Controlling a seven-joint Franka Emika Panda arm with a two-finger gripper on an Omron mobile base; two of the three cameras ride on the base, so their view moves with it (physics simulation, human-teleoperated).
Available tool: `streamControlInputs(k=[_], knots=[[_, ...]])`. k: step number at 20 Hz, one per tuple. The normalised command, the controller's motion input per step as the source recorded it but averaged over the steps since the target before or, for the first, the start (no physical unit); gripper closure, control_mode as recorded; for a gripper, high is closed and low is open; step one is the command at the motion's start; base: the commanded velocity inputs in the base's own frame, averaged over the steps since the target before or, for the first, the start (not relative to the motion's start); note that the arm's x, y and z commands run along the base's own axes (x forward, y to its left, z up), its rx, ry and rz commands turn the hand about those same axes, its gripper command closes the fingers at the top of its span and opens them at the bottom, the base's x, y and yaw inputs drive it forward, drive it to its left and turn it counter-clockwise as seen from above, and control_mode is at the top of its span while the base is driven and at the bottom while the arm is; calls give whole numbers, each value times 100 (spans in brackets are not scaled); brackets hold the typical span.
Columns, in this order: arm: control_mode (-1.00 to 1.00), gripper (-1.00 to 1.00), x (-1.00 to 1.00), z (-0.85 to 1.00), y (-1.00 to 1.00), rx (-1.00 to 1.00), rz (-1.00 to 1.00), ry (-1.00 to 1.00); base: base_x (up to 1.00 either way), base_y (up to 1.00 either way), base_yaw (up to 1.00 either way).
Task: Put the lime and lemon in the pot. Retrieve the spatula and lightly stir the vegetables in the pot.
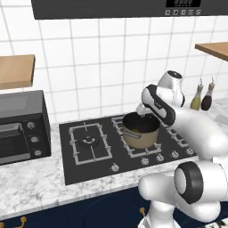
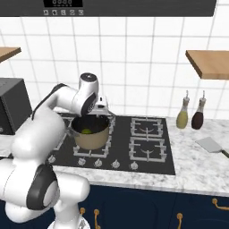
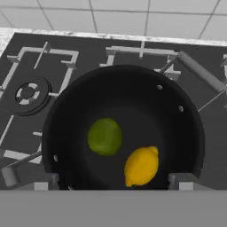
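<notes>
Both fruits already lie in the pot [image 3: 124,133]: the lime [image 3: 104,136] toward its middle and the lemon [image 3: 141,166] just beside it, apart from it or barely touching. The gripper [image 2: 102,108] hangs over the pot's mouth, looking down into it; its tips sit far apart at the hand view's lower edge, so the jaws stand wide and hold nothing.

By my judgement the next step is fetching the spatula [image 2: 214,146]. It lies on the surface well off to the arm's right, past the hob [image 2: 147,138] and in front of the two bottles [image 2: 190,114]. Its blade points back toward the hob and its handle runs out to the right and toward the front edge, so the arm faces a long rightward swing.

No readable writing appears anywhere; the hood panel's display digits [image 2: 62,2] are too small to make out.
</notes>
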Motion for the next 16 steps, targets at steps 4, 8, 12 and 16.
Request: streamControlInputs(k=[4, 8, 12, 16], knots=[[-100, -100, -84, 11, -16, -4, 0, 9, 0, 0, 0], [-100, -100, -2, -4, 2, -3, 0, 14, 0, 0, 0], [-100, -100, 0, -1, -6, 0, -1, 1, 0, 0, 0], [100, -100, 0, -6, -13, 0, -3, 2, 0, -75, -1]])
